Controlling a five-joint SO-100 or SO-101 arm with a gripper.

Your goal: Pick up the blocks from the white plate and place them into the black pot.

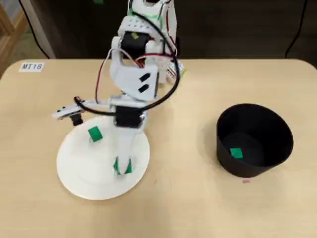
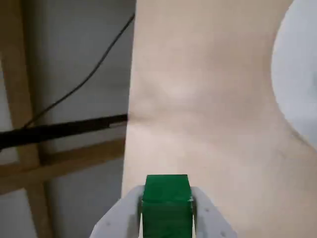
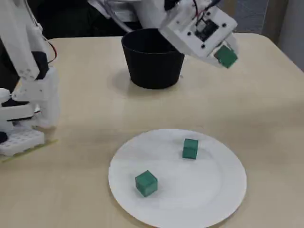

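Observation:
My gripper (image 3: 225,56) is shut on one green block (image 2: 167,201) and holds it in the air above the white plate (image 3: 204,190), on the side away from the arm's base. In the overhead view the gripper (image 1: 123,166) hangs over the plate (image 1: 79,173). Two green blocks lie on the plate in the fixed view, one toward the back (image 3: 190,148) and one at the left (image 3: 146,183). The overhead view shows only one of them (image 1: 94,134); the arm hides the other. A further green block (image 1: 236,153) lies inside the black pot (image 1: 277,144) (image 3: 152,66), which stands upright beyond the plate.
The arm's base (image 3: 28,95) stands at the left of the fixed view beside a white ridged piece (image 3: 19,140). A label reading MT18 (image 1: 31,66) is at the table's far left corner. The wrist view shows the table's edge (image 2: 130,119), with floor and a cable beyond.

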